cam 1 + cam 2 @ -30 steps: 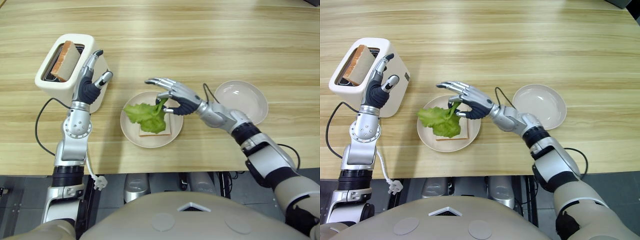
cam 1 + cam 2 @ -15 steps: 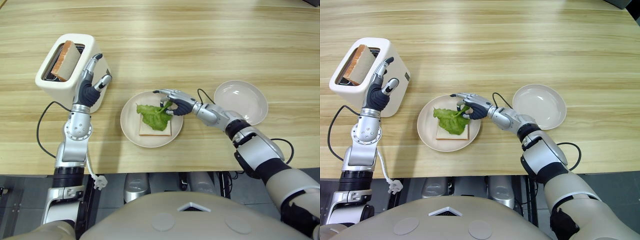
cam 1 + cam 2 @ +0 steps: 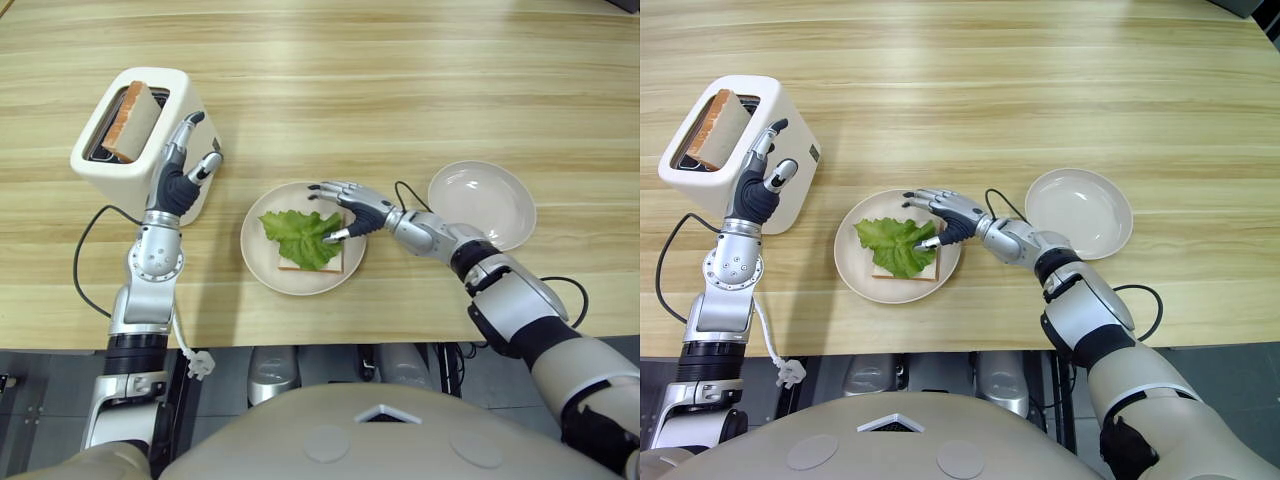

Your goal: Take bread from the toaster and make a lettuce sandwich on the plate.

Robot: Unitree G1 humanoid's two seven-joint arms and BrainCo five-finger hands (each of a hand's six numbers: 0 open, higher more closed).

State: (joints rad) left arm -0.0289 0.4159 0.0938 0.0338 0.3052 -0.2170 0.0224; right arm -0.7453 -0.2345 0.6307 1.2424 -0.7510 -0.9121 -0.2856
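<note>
Pale wooden table [image 3: 420, 80] stretches out in front of the robot, and from where I stand both arms are laid over its near half. The right hand [image 3: 352, 205] sits low over the right rim of the plate [image 3: 256, 262], palm down, its fingers [image 3: 325, 188] spread apart and gripping nothing. Just to the left of that hand, the lettuce leaf [image 3: 298, 232] lies spread on a bread slice [image 3: 335, 258] that rests flat in the plate. Only the slice's near and right edges peek out from under the leaf. The thumb tip is at the leaf's right edge, and I can't tell whether it touches. Off to the right of the hand, past its wrist, stands a shallow pale bowl [image 3: 485, 200], apart from the plate. A thin black cable [image 3: 404, 190] loops at the wrist.

The left hand [image 3: 178, 180] is raised well to the left of the plate, its fingers [image 3: 182, 138] stretched out and pointing away from the robot, holding nothing. It is close against the right side of the white toaster [image 3: 105, 165]. Up and to the left of that hand, a standing slice [image 3: 132, 120] pokes out of the toaster's slot, leaning a little. A black cord [image 3: 73, 258] curves out from the left wrist to the left of the forearm. A white plug [image 3: 200, 365] hangs below the table's near edge, just right of that arm.
</note>
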